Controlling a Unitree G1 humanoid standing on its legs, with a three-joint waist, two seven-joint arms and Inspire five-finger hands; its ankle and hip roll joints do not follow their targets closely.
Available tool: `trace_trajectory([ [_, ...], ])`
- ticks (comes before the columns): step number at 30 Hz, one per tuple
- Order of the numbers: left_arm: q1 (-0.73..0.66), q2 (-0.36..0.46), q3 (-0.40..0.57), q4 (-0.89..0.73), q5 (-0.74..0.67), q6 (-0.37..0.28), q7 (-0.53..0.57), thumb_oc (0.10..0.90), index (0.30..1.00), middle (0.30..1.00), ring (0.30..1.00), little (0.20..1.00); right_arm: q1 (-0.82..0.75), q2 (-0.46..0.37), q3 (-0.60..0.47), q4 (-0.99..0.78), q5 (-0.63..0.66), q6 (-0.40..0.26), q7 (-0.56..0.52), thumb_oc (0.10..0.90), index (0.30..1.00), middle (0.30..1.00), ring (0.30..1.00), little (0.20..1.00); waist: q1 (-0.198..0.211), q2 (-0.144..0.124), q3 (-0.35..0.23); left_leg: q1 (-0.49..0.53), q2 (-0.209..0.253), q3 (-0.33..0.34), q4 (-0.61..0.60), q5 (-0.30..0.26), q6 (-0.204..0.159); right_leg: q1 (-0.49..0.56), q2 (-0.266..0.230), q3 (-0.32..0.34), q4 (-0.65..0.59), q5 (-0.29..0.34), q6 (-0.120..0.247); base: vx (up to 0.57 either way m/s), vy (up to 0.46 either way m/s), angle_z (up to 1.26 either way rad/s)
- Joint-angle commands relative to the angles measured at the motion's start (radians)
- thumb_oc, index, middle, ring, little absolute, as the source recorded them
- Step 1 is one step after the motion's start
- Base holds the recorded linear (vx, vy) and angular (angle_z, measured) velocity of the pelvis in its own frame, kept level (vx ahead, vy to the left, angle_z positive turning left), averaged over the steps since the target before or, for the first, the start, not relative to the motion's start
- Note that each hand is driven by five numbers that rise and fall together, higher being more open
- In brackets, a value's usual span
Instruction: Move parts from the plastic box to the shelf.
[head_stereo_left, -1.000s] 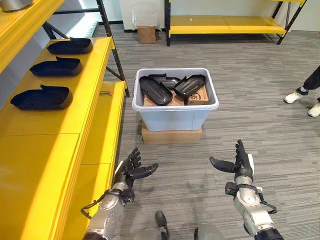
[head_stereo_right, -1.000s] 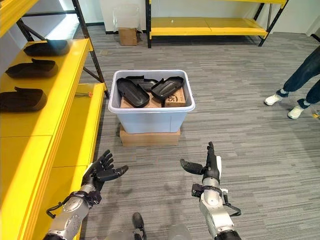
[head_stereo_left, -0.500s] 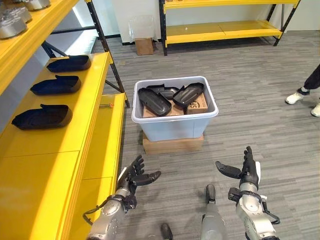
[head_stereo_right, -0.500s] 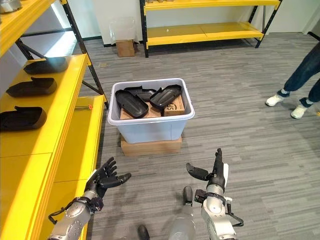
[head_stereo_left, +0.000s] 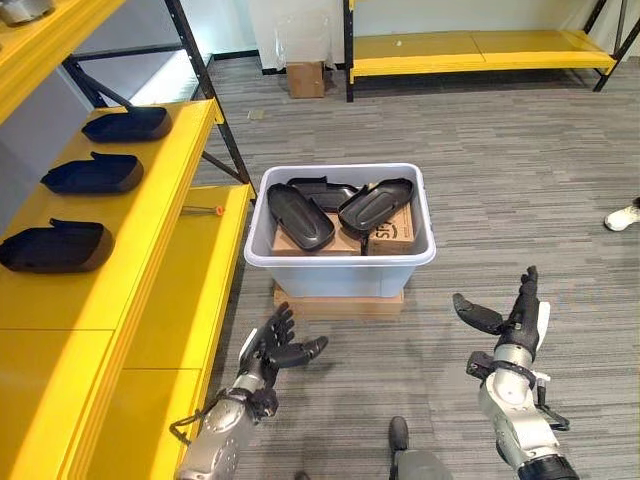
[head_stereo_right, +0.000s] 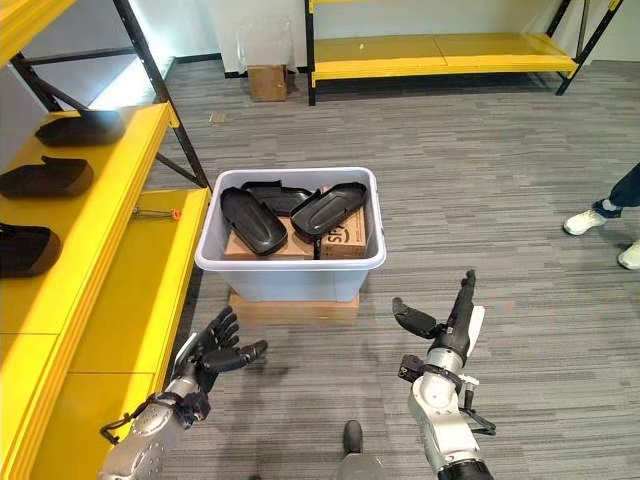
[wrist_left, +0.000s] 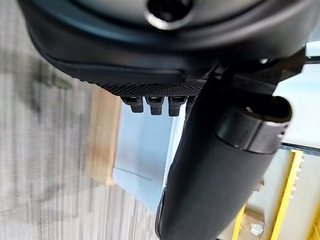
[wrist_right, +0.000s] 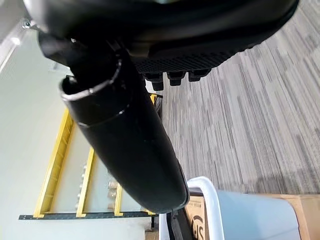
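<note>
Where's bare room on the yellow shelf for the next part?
The yellow shelf is bare on its near stretch, from the closest of the three black plastic parts toward the robot. The lower yellow ledge beside it is bare apart from a small orange-tipped tool. The far stretch is crowded with parts in a row.

Grey striped carpet (head_stereo_left: 500, 200) is laid throughout, and a low yellow rack (head_stereo_left: 480, 50) is set against the white far wall (head_stereo_right: 270, 20).
</note>
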Motion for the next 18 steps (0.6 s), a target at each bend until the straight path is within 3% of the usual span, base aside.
trace_trajectory([
  [1,-0.018,0.031,0.029,-0.086,-0.023,-0.063,-0.019,0.900,1.000,1.000,1.000,1.000,-0.042,-0.014,-0.031,-0.080,-0.059,-0.083,-0.018,0.900,1.000,1.000,1.000,1.000,0.000,-0.001,-0.053,-0.018,-0.020,-0.006,0.047,-0.107,0.048,-0.119,-0.075,0.035,0.183,-0.148,0.069,0.08,-0.070,0.02],
  [9,-0.030,0.015,0.023,-0.072,-0.025,-0.087,-0.001,0.900,1.000,1.000,1.000,1.000,-0.031,-0.024,-0.057,-0.102,-0.055,-0.119,-0.041,0.900,1.000,1.000,1.000,1.000,-0.027,0.010,-0.061,-0.026,-0.002,0.009,0.077,-0.104,0.033,-0.112,-0.059,0.057,0.203,-0.174,0.046,0.08,-0.061,-0.02],
  [15,-0.058,0.014,0.095,-0.182,0.096,-0.319,0.232,0.900,1.000,1.000,1.000,1.000,-0.017,-0.017,-0.102,-0.235,-0.106,-0.206,-0.128,0.900,1.000,1.000,1.000,1.000,-0.031,0.009,-0.063,-0.042,0.010,0.014,0.104,-0.110,0.029,-0.103,-0.049,0.057,0.225,-0.204,0.029,0.06,-0.113,-0.04],
  [18,-0.068,0.008,0.124,-0.213,0.112,-0.337,0.314,0.900,1.000,1.000,1.000,1.000,-0.021,-0.024,-0.101,-0.278,-0.141,-0.229,-0.136,0.900,1.000,1.000,1.000,1.000,-0.032,0.009,-0.066,-0.050,0.012,0.012,0.122,-0.115,0.024,-0.097,-0.043,0.056,0.233,-0.219,0.020,0.03,-0.143,0.02],
])
